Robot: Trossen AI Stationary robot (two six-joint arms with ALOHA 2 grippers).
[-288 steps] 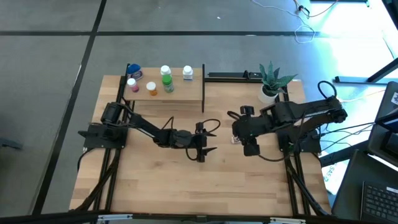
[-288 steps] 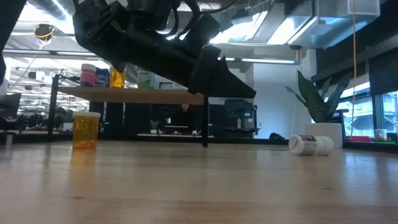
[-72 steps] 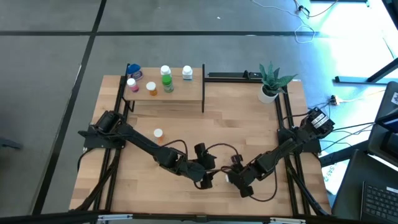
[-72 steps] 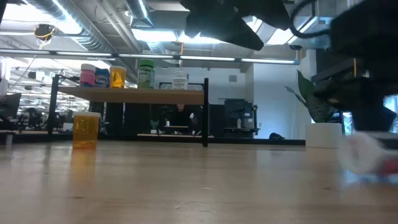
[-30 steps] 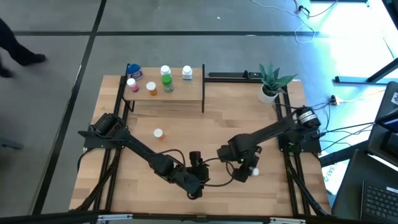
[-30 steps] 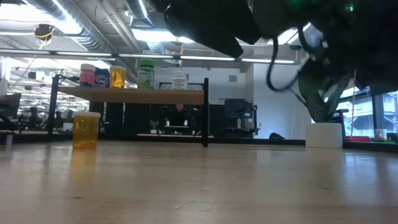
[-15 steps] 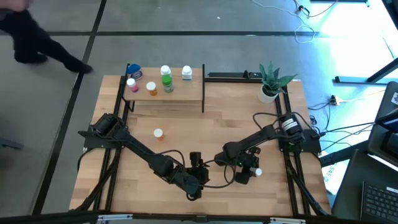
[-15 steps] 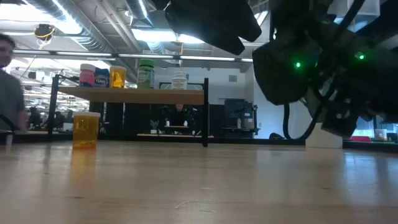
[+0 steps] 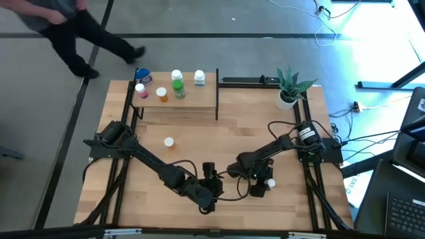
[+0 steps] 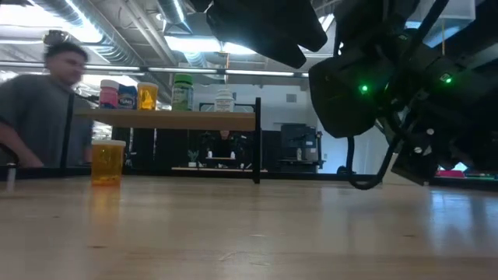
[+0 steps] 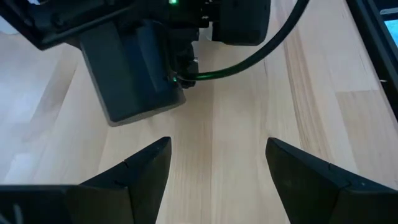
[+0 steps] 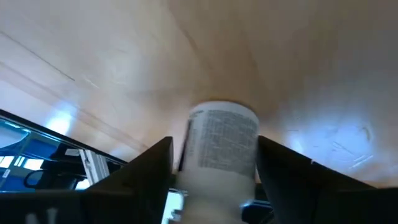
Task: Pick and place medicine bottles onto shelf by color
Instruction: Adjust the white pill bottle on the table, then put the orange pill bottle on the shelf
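My right gripper hung low over the near-right part of the table, and a white bottle sat inside it. The bottle had a pale round body wrapped in a label of fine dark print that I could not read. In my right wrist view its near end was cut off by the frame edge. From above, only a small white patch of it showed just beside the gripper. Whether I was clamping it or merely straddling it, I could not tell. That spot lay outside the low view, past its right edge, so the bottle did not show there at all.

My left gripper waited close by, toward the table's near middle, spread wide with only bare wood between its fingers.

Farther out, an orange bottle stood alone on the table, well apart from both grippers. The shelf stood at the far left. On it were a blue bottle, a pink one, an orange one, a green one and a white one.

A plant stood at the far right corner. A person was on the floor beyond the table, blurred.
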